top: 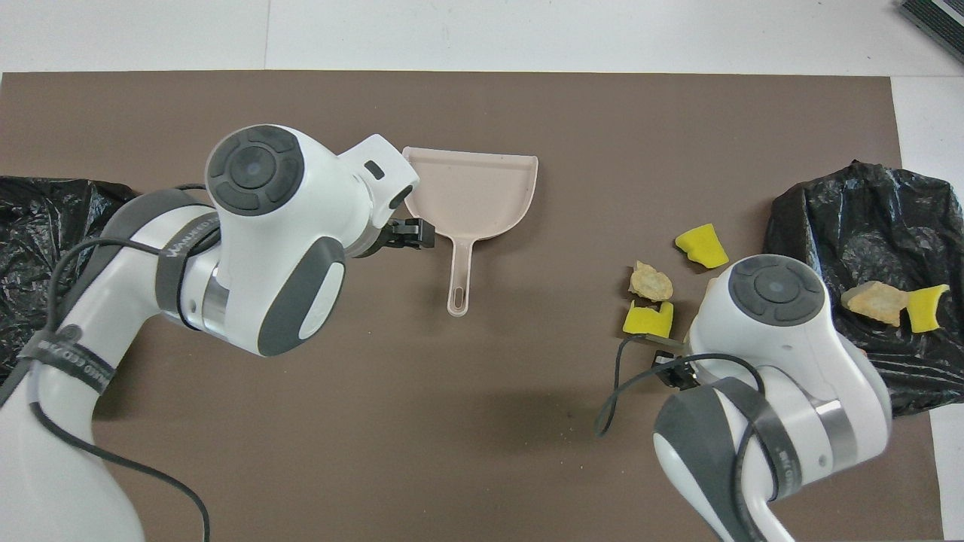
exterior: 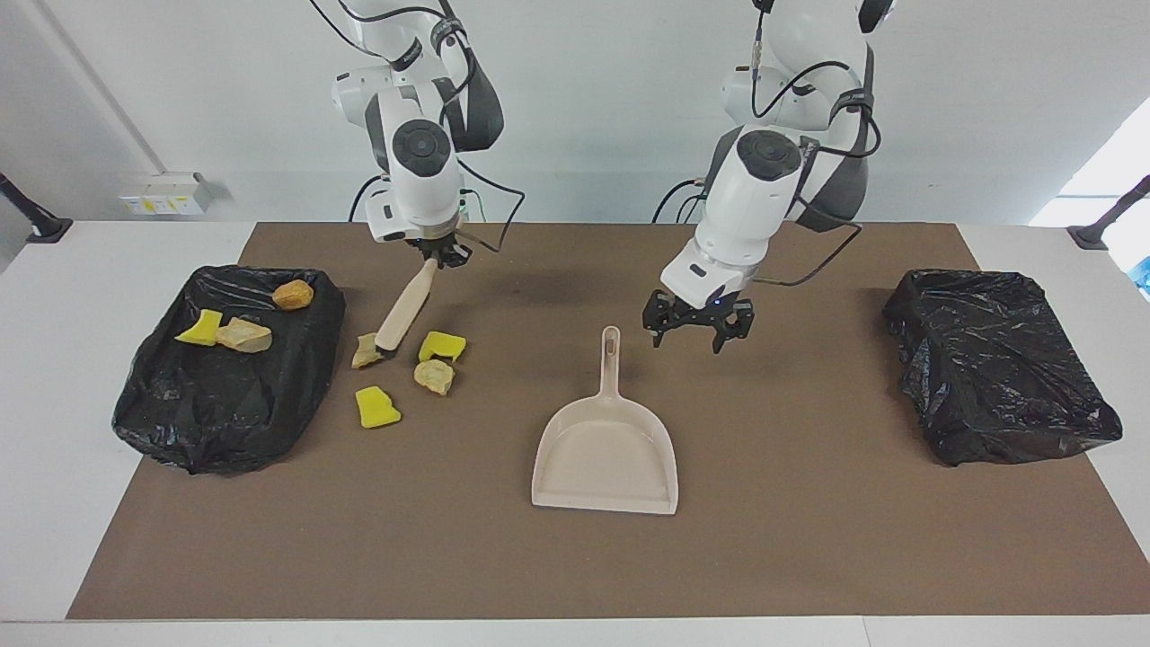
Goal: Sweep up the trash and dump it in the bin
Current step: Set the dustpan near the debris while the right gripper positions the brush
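- Trash (exterior: pixel 402 368): I'm seeing four scraps lying on the mat right under my brush (exterior: pixel 402 312), its bristle end touching the tan lump; three more are sitting in the black bag (exterior: pixel 225 395) beside them.
- Right gripper (exterior: pixel 437 255) is clamping the brush handle.
- Left gripper (exterior: pixel 698 331) is hanging wide open, just beside the dustpan (exterior: pixel 606 449) handle.

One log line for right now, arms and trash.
right gripper: shut on beige hand brush, bristles at tan scrap | left gripper: open, beside beige plastic dustpan handle | three scraps on black bag
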`<state>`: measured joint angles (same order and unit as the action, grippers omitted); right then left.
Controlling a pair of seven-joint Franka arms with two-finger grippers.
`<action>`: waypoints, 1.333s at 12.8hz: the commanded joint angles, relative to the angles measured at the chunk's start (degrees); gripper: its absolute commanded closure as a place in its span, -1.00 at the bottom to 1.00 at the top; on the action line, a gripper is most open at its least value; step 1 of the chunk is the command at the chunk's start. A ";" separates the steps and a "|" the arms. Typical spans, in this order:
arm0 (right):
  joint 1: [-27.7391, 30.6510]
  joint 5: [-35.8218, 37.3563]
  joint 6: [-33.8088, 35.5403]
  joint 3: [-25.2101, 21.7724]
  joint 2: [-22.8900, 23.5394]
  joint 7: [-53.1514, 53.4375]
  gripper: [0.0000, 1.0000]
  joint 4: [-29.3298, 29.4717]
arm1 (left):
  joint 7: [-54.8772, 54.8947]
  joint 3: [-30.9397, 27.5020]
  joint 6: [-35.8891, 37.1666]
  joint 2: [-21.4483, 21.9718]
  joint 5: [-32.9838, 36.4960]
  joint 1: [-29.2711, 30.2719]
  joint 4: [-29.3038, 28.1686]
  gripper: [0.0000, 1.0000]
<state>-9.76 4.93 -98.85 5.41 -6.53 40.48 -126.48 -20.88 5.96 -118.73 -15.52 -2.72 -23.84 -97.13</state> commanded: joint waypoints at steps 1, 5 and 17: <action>6.22 2.88 -0.81 0.83 -1.29 -9.50 1.00 -2.54 | -4.67 -0.95 -6.12 -2.84 -0.18 -4.10 -0.69 -1.00; 11.24 2.89 -11.51 0.83 -5.68 -17.87 1.00 -12.19 | -6.01 -0.95 -11.78 -5.14 0.43 -6.30 -2.62 -1.00; 3.52 -6.51 -14.20 1.45 1.25 -39.33 1.00 -3.89 | -4.70 -0.95 -9.94 -6.63 0.61 -9.12 -4.48 1.00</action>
<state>-5.52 0.18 -116.05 6.67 -7.33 4.88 -134.01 -26.48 5.83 -129.89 -23.29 -2.65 -32.66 -100.85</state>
